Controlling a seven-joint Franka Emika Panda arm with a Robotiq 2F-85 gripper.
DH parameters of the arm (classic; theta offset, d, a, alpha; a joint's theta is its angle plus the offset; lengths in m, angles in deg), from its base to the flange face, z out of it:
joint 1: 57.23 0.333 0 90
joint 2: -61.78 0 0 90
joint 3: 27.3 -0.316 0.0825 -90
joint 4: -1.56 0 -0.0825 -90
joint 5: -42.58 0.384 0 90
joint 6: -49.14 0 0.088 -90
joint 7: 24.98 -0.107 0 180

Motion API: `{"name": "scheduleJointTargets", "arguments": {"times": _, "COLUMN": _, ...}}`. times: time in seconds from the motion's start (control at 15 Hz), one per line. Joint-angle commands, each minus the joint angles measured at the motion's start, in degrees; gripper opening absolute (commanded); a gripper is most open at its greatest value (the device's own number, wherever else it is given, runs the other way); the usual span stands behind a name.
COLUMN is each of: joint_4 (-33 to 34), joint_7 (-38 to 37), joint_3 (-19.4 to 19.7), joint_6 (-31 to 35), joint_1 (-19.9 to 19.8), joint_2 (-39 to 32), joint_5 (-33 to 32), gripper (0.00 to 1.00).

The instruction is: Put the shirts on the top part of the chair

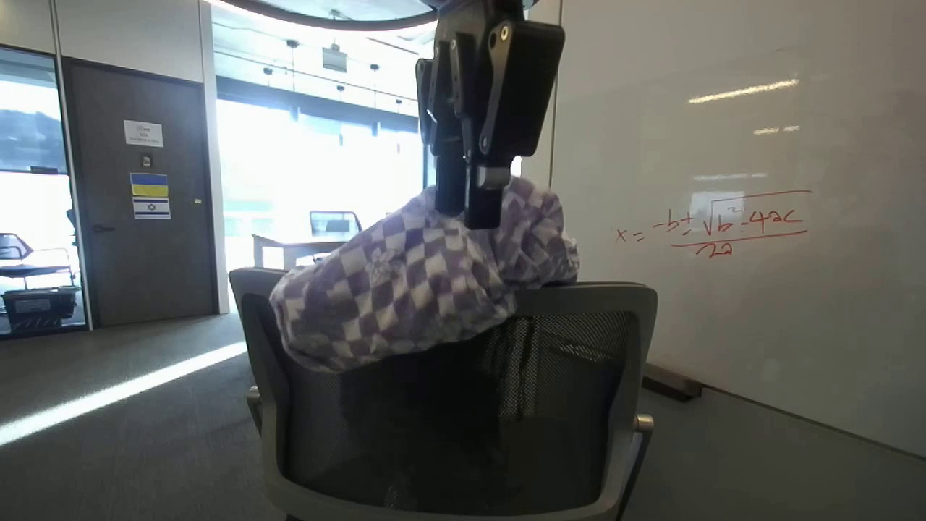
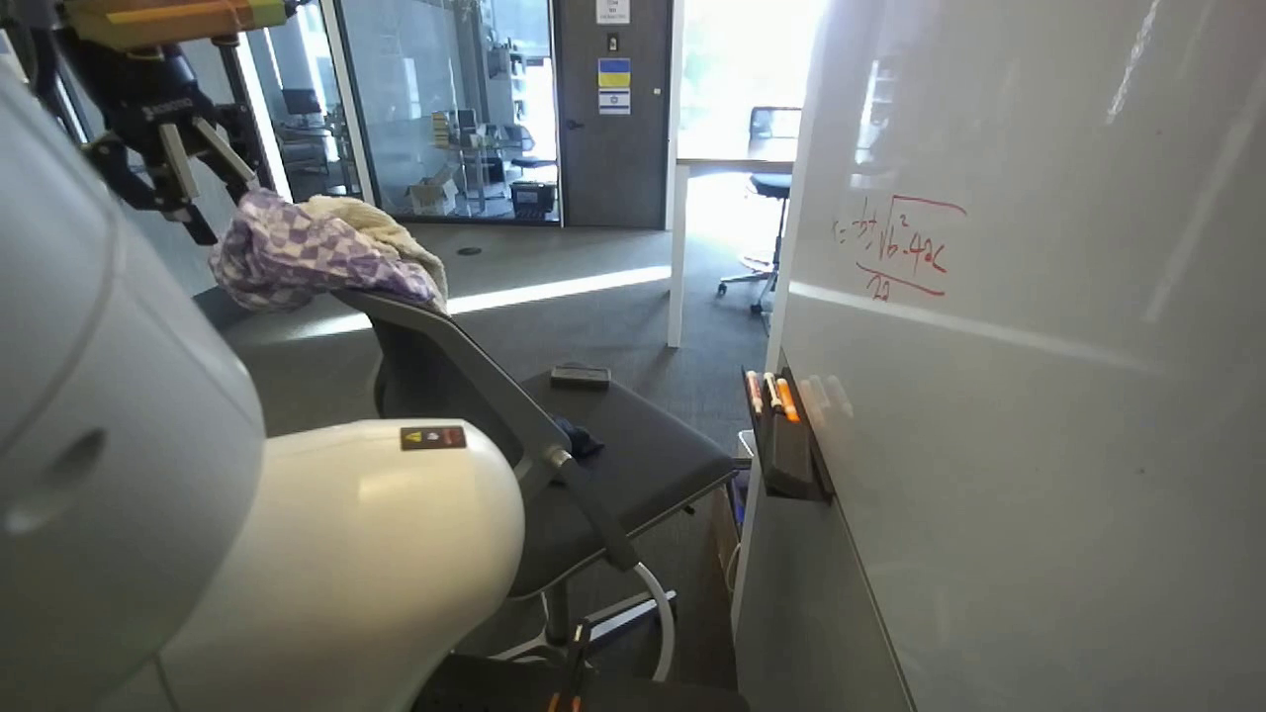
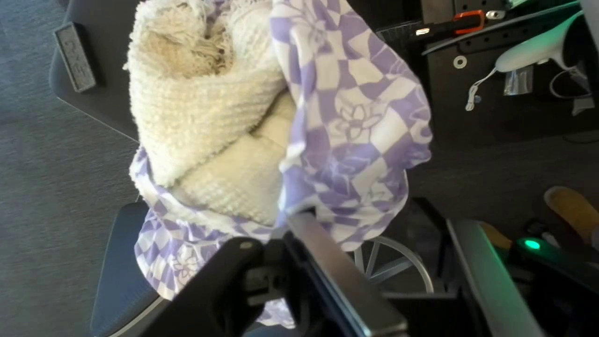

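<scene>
A purple-and-white checkered cloth (image 1: 405,282) lies bunched over the top edge of the grey chair's backrest (image 1: 593,293). It also drapes there in an exterior view (image 2: 307,257), with a cream fuzzy cloth (image 2: 381,229) bunched against it. In the wrist view the checkered cloth (image 3: 355,107) surrounds the cream cloth (image 3: 196,107); whether they are separate pieces I cannot tell. My gripper (image 2: 226,210) is at the cloth's upper side, fingers apart. In the wrist view one finger of the gripper (image 3: 365,210) overlaps the checkered cloth, the other stands off it. Nothing is clamped between them.
A whiteboard (image 2: 1039,396) stands beside the chair, with a marker tray (image 2: 791,465). An eraser (image 2: 581,377) and a small dark item (image 2: 579,437) lie on the chair seat (image 2: 653,445). The white robot arm (image 2: 376,534) fills the near side of that view.
</scene>
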Motion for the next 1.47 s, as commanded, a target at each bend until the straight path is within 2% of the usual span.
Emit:
{"name": "scheduleJointTargets", "arguments": {"times": 0.0, "joint_4": 4.9, "joint_7": 2.2, "joint_3": 0.2, "joint_6": -5.1, "joint_1": -0.8, "joint_2": -2.5, "joint_5": 2.5, "gripper": 0.85}}
{"name": "scheduleJointTargets", "arguments": {"times": 0.13, "joint_4": 5.8, "joint_7": 2.2, "joint_3": 0.1, "joint_6": -6.5, "joint_1": -1.4, "joint_2": -2.3, "joint_5": 2.9, "gripper": 0.99}}
{"name": "scheduleJointTargets", "arguments": {"times": 0.2, "joint_4": 6.1, "joint_7": 1.7, "joint_3": -0.1, "joint_6": -6.3, "joint_1": -1.9, "joint_2": -2.2, "joint_5": 2.3, "gripper": 1.00}}
{"name": "scheduleJointTargets", "arguments": {"times": 0.33, "joint_4": 6.4, "joint_7": -0.3, "joint_3": -0.2, "joint_6": -4.7, "joint_1": -3.8, "joint_2": -2.2, "joint_5": 1.1, "gripper": 1.00}}
{"name": "scheduleJointTargets", "arguments": {"times": 0.67, "joint_4": 9.4, "joint_7": -2.5, "joint_3": 2.8, "joint_6": -4.8, "joint_1": -8.9, "joint_2": -5.6, "joint_5": 2.0, "gripper": 0.99}}
{"name": "scheduleJointTargets", "arguments": {"times": 0.93, "joint_4": 9.2, "joint_7": -7.0, "joint_3": 4.1, "joint_6": 1.1, "joint_1": -13.1, "joint_2": -9.4, "joint_5": 1.8, "gripper": 1.00}}
{"name": "scheduleJointTargets", "arguments": {"times": 1.27, "joint_4": 8.3, "joint_7": -14.8, "joint_3": 3.1, "joint_6": 10.8, "joint_1": -16.7, "joint_2": -13.3, "joint_5": -1.4, "gripper": 1.00}}
{"name": "scheduleJointTargets", "arguments": {"times": 1.4, "joint_4": 9.2, "joint_7": -17.5, "joint_3": 3.0, "joint_6": 10.1, "joint_1": -17.6, "joint_2": -14.5, "joint_5": -2.3, "gripper": 1.00}}
